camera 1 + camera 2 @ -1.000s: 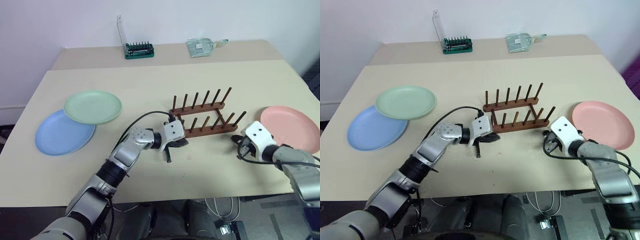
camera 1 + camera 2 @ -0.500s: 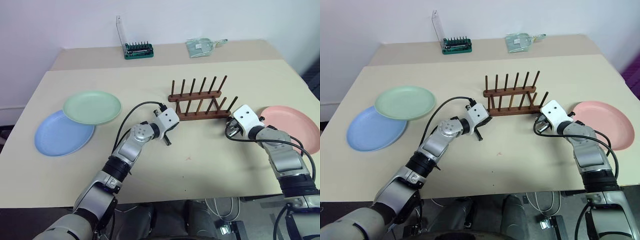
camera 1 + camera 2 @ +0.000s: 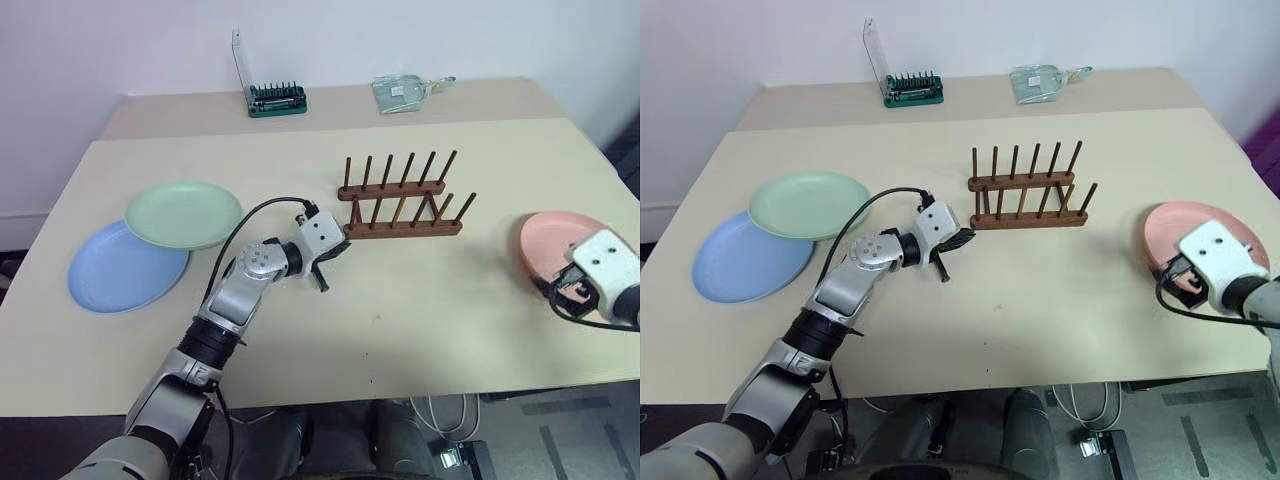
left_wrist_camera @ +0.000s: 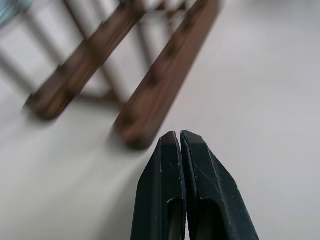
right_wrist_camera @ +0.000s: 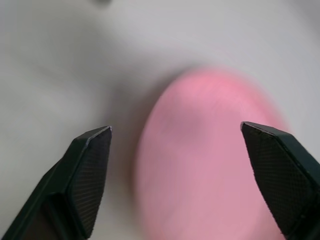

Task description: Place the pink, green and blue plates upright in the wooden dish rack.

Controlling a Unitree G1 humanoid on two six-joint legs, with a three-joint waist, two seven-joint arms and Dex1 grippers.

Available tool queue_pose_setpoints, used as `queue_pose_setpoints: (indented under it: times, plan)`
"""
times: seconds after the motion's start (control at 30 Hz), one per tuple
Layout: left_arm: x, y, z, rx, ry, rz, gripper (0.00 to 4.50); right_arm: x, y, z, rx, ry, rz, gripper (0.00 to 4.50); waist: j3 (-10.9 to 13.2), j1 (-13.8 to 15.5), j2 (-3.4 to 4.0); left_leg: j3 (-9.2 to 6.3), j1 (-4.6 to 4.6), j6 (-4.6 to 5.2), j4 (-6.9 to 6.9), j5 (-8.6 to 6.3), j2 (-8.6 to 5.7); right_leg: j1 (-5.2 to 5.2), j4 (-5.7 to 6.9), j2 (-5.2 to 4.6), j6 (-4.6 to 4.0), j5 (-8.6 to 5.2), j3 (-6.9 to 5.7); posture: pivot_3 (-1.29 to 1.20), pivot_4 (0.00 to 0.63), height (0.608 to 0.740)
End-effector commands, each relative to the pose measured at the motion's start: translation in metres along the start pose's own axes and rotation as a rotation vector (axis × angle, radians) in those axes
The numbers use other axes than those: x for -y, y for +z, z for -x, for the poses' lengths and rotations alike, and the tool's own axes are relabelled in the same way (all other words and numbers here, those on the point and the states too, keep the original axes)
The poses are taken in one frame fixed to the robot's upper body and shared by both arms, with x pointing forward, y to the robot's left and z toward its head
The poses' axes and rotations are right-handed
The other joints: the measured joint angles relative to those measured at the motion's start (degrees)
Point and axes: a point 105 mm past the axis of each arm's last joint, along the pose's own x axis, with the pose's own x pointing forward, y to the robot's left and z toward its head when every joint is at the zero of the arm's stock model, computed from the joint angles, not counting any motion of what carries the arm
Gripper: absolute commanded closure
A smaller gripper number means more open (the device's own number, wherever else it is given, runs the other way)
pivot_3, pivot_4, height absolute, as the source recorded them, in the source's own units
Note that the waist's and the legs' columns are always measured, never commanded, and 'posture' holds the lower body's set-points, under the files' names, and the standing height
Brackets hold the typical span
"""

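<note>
The wooden dish rack (image 3: 400,207) stands empty at the table's middle. My left gripper (image 3: 325,268) is shut on nothing, just off the rack's left end (image 4: 145,107), with its fingertips (image 4: 172,142) pressed together. The pink plate (image 3: 552,240) lies flat at the right. My right gripper (image 5: 175,127) hovers open over its near rim, with the plate (image 5: 210,165) showing between the spread fingers (image 5: 92,155). The green plate (image 3: 185,213) lies at the left and overlaps the blue plate (image 3: 118,270).
A small green tray of metal bits (image 3: 278,100) with a clear upright lid stands at the back, and a clear packet (image 3: 405,92) lies to its right. The pink plate lies close to the table's right edge.
The rack slid away from me and squared up. My right gripper then left the rack's right end, swung right over the pink plate and opened. The left gripper rose slightly and stayed shut.
</note>
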Motion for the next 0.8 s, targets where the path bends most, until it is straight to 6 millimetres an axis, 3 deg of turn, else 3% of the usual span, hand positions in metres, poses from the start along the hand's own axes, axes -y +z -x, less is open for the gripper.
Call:
queue_pose_setpoints:
  times: [0.03, 0.13, 0.23, 0.4, 0.43, 0.5, 0.53, 0.63, 0.73, 0.8]
  plan:
    - [0.015, 0.031, -0.001, 0.101, -0.109, -0.036, 4.45, 0.006, -0.008, -0.006, -0.025, -0.048, -0.035, 0.19, 0.0, 0.0, 0.0, 0.02, 0.01, 0.0, 0.0, 0.0, 0.0, 0.0, 0.01, 0.0, 0.0, 0.0, 0.02, 0.0, 0.15, 0.735]
    - [0.018, 0.037, -0.001, 0.119, -0.13, -0.056, 4.45, 0.012, -0.02, -0.013, -0.074, -0.09, -0.051, 0.19, 0.0, 0.0, 0.03, 0.03, 0.02, 0.0, 0.0, 0.0, 0.0, -0.01, 0.01, 0.01, 0.0, 0.0, 0.04, 0.0, 0.15, 0.735]
    - [0.018, 0.036, -0.001, 0.113, -0.14, -0.041, 4.45, 0.015, -0.023, -0.015, -0.093, -0.106, -0.025, 1.47, 0.0, 0.1, 0.02, 0.03, 0.04, 0.0, 0.0, 0.01, 0.0, 0.0, 0.02, 0.02, -0.01, 0.0, 0.05, 0.0, 0.15, 0.735]
    - [0.02, 0.034, 0.003, 0.109, -0.145, -0.042, 4.45, 0.015, -0.013, -0.014, -0.049, -0.094, -0.005, 4.14, 0.0, 0.1, 0.02, 0.03, 0.02, 0.0, 0.0, 0.0, 0.0, 0.0, 0.01, 0.01, 0.0, 0.0, 0.05, 0.0, 0.15, 0.735]
    - [0.021, 0.034, 0.005, 0.108, -0.146, -0.041, 4.45, 0.015, -0.011, -0.014, -0.043, -0.095, -0.002, 4.43, 0.0, 0.1, 0.02, 0.02, 0.02, 0.0, 0.0, 0.0, 0.0, 0.0, 0.01, 0.02, 0.0, 0.0, 0.06, 0.0, 0.15, 0.735]
    - [0.021, 0.032, 0.007, 0.105, -0.146, -0.036, 4.45, 0.019, -0.005, -0.012, -0.031, -0.109, 0.059, 4.43, 0.0, 0.1, 0.02, 0.02, 0.02, 0.0, 0.0, 0.0, 0.0, -0.01, 0.02, 0.02, 0.0, 0.0, 0.05, 0.0, 0.15, 0.735]
    - [0.021, 0.032, 0.009, 0.105, -0.145, -0.031, 4.45, 0.023, 0.005, -0.009, 0.0, -0.126, 0.115, 4.43, 0.0, 0.1, 0.05, 0.02, 0.03, 0.0, 0.0, 0.0, 0.0, -0.01, 0.02, 0.02, 0.0, 0.0, 0.05, 0.0, 0.15, 0.735]
    - [0.019, 0.031, 0.013, 0.105, -0.133, -0.017, 4.45, 0.044, 0.06, 0.0, 0.217, -0.211, 0.099, 4.43, 0.0, -0.4, 0.14, 0.06, 0.05, 0.0, -0.01, 0.0, 0.0, -0.02, 0.02, 0.04, 0.0, 0.0, 0.09, 0.0, 0.15, 0.735]
    - [0.017, 0.029, 0.015, 0.096, -0.125, -0.008, 4.45, 0.06, 0.131, 0.023, 0.546, -0.169, -0.09, 4.43, 0.0, -0.6, 0.26, 0.17, 0.08, 0.0, -0.02, 0.01, 0.01, -0.04, 0.04, 0.06, 0.01, 0.01, 0.22, 0.0, 0.15, 0.735]
    - [0.017, 0.028, 0.015, 0.091, -0.127, -0.001, 4.45, 0.055, 0.178, 0.046, 0.779, 0.018, -0.268, 4.43, 0.0, -0.5, 0.29, 0.17, 0.08, 0.0, -0.03, 0.01, 0.05, -0.04, 0.03, 0.09, 0.01, 0.01, 0.23, 0.0, 0.15, 0.735]
